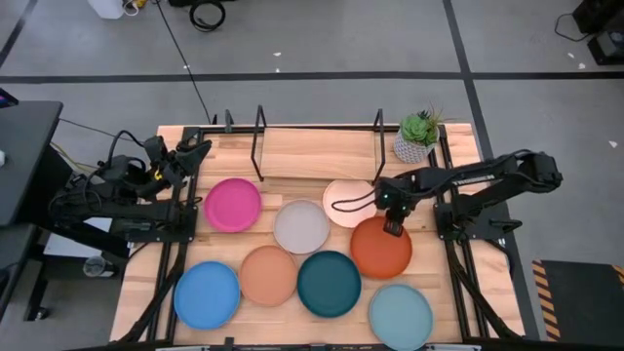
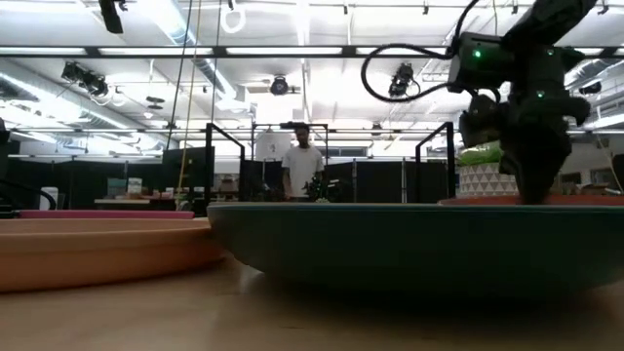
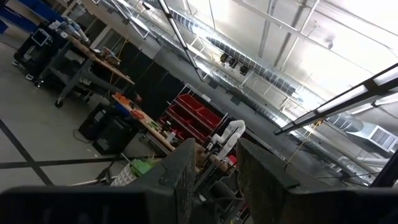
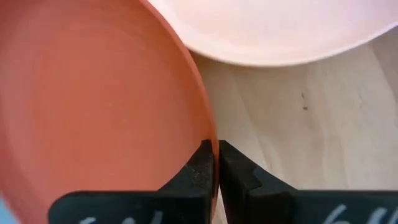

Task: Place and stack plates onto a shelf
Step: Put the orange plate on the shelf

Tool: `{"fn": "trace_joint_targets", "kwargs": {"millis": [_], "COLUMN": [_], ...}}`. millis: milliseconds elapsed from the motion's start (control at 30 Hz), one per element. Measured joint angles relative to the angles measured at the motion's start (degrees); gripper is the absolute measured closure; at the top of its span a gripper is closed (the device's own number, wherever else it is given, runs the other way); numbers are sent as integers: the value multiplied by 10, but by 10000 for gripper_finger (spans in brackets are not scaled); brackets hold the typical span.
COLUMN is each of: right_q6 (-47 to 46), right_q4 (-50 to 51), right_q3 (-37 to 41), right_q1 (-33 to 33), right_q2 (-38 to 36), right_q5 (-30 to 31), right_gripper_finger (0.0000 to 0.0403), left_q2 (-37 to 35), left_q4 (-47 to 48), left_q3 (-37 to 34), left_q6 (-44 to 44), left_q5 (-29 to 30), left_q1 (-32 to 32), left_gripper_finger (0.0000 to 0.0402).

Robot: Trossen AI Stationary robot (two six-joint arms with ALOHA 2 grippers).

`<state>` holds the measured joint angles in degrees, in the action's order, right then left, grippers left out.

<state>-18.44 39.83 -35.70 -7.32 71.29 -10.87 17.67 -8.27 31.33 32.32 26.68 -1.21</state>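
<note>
Eight plates lie on or just above the wooden table: magenta [image 1: 232, 205], grey [image 1: 301, 226], cream [image 1: 349, 202], orange-red [image 1: 381, 247], bright blue [image 1: 207, 294], peach-tan [image 1: 268, 275], dark teal [image 1: 329, 283] and pale aqua [image 1: 400, 316]. The shelf [image 1: 317, 156], with black posts and a wood base, stands at the far edge with nothing on it. My right gripper [image 1: 393, 226] is at the orange-red plate's far rim, shut on it. My left gripper [image 1: 195, 151] waits open at the table's far left corner, pointing up into the room. My right gripper [image 4: 215, 149] pinches the orange-red plate's far rim [image 4: 202, 134] between its two fingers, one inside the plate and one outside. The fingers come from above, pointing down. The plate is already a little off the table, next to the cream plate [image 4: 280, 31].
A small potted green plant [image 1: 417, 136] stands at the far right, beside the shelf. In the low view the dark teal plate [image 2: 409, 244] and the peach-tan plate [image 2: 97, 249] fill the foreground. A person [image 2: 302, 166] stands in the room beyond. Bare wood shows in front of the shelf.
</note>
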Motion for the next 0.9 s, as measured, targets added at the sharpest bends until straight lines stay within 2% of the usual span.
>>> {"fn": "trace_joint_targets", "kwargs": {"millis": [200, 333, 433, 533, 667, 800, 900], "right_q6": [-29, -29, -25, -16, 45, 114, 140], "right_q4": [13, 25, 30, 32, 61, 121, 180], "right_q3": [-83, -161, -216, -273, -356, -455, -521], "right_q1": [-4, -14, -44, -82, -141, -199, -226], "right_q2": [-2, 23, 53, 92, 166, 239, 279], "right_q5": [-16, 26, 26, 27, 32, 43, 18], "right_gripper_finger": [384, 384, 384, 384, 384, 384, 384], "left_q2": [0, 0, 0, 0, 0, 0, 0], "left_q4": [0, 0, -6, -12, -18, -52, -86], "left_q3": [0, 0, 0, 0, 0, 0, 0], "left_q6": [0, 0, 1, 2, 25, 46, 49], "left_q5": [0, 0, -10, -24, -52, -88, -117], "left_q1": [0, 0, 0, 0, 0, 0, 1], "left_gripper_finger": [276, 276, 276, 276, 276, 276, 276]}}
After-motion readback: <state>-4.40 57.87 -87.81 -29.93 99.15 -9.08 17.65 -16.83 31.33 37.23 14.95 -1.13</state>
